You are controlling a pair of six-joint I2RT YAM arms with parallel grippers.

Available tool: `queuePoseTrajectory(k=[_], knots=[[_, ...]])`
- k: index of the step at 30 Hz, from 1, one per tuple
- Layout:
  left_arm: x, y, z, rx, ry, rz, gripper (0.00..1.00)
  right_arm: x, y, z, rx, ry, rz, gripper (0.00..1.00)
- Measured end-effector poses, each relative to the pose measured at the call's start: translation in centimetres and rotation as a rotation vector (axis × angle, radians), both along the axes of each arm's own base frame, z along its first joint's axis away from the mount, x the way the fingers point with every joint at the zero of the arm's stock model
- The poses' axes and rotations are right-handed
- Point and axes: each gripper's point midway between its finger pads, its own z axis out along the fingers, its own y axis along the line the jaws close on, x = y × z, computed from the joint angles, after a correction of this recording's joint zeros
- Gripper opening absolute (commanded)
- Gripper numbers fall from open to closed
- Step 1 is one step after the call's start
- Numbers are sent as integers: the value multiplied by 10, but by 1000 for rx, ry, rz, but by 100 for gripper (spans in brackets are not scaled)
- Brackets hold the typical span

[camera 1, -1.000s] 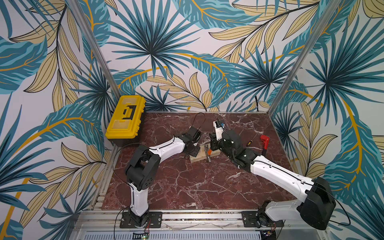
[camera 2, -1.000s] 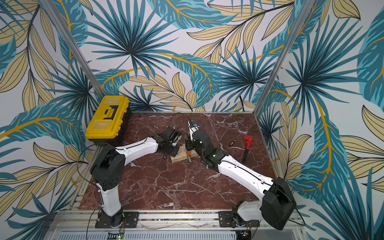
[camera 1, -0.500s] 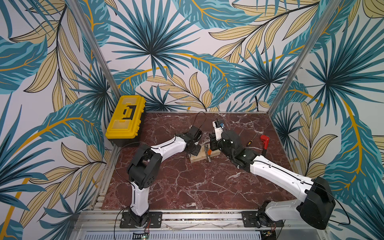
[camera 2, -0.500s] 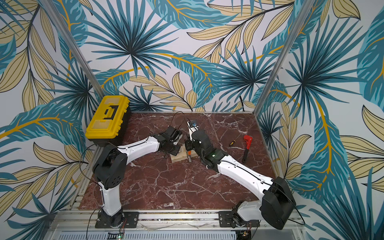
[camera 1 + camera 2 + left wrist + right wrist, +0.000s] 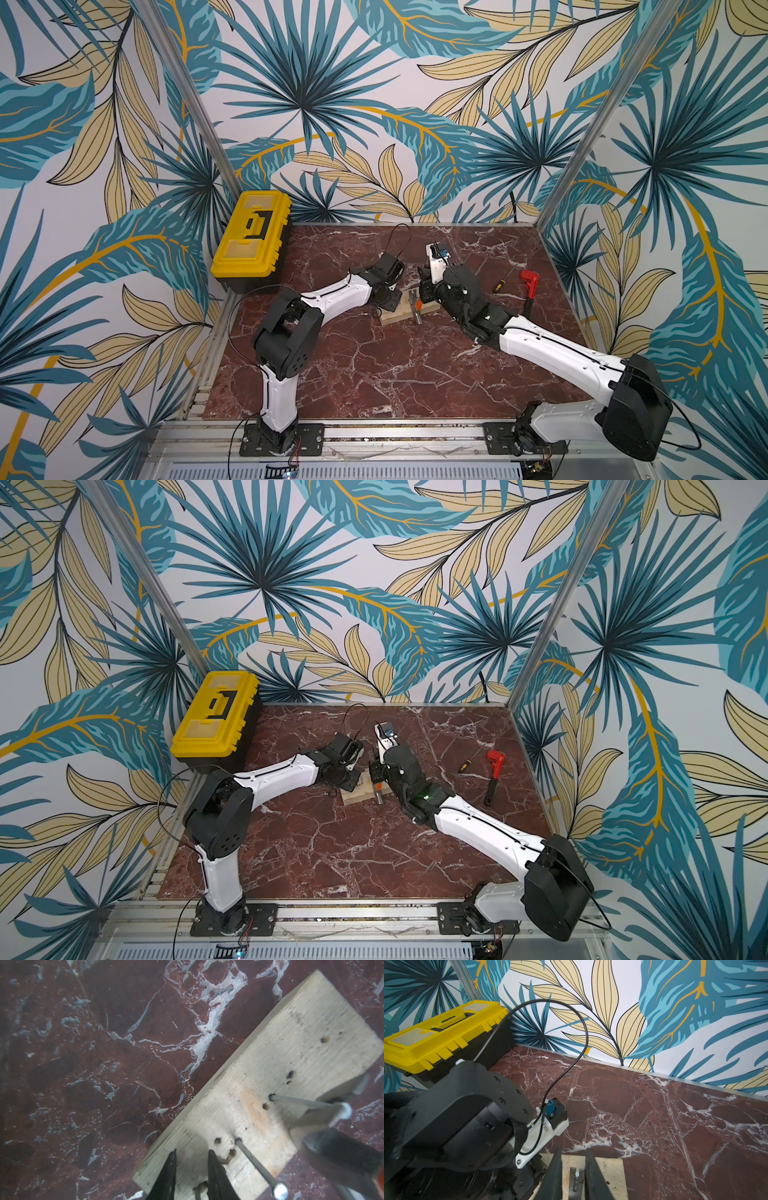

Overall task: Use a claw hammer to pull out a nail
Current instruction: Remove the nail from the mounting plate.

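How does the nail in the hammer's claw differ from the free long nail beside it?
The hooked nail is caught by the claw hammer; the free nail has nothing on it. The free nail stands nearer the left fingers than the hooked nail. Both rise from the wooden block.

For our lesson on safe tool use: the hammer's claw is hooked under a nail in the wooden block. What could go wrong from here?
1. The wooden block rests on the marble table with only the left gripper at one end; levering may tip or slide it.
2. The nail leans in the fork of the claw hammer; its head could slip out.
3. A second nail stands close by and might get knocked.
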Motion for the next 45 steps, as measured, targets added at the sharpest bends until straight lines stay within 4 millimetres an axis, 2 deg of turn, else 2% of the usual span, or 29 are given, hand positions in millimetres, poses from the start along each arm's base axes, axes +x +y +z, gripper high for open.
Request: queuePoseTrajectory(k=[45], knots=[[-3,2,-8,9,31,31,27,-9,-4,1,33,-75,-24,0]])
